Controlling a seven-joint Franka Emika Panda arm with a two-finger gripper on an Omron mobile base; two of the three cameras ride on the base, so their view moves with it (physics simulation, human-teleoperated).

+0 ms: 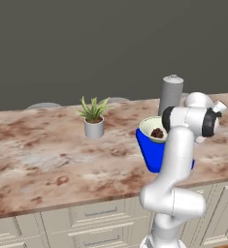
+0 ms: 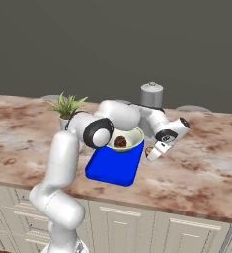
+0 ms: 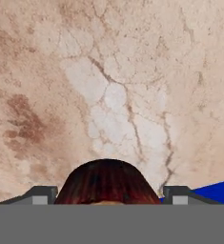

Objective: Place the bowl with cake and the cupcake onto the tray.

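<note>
While the bowl (image 2: 125, 140) rests on the tray (image 2: 112, 169), the cupcake (image 3: 106, 183) is held between the gripper's (image 3: 106, 194) fingers (image 3: 43, 194).

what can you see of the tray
The tray is a bright blue, flat rectangular board with rounded corners, smooth and plastic-looking. It lies flat on the marble counter near its front edge, one corner toward the cabinets. The bowl with the cake sits on its far end. The arm hides part of it in the left base view. In the hand view a blue corner shows at the lower right.
</note>
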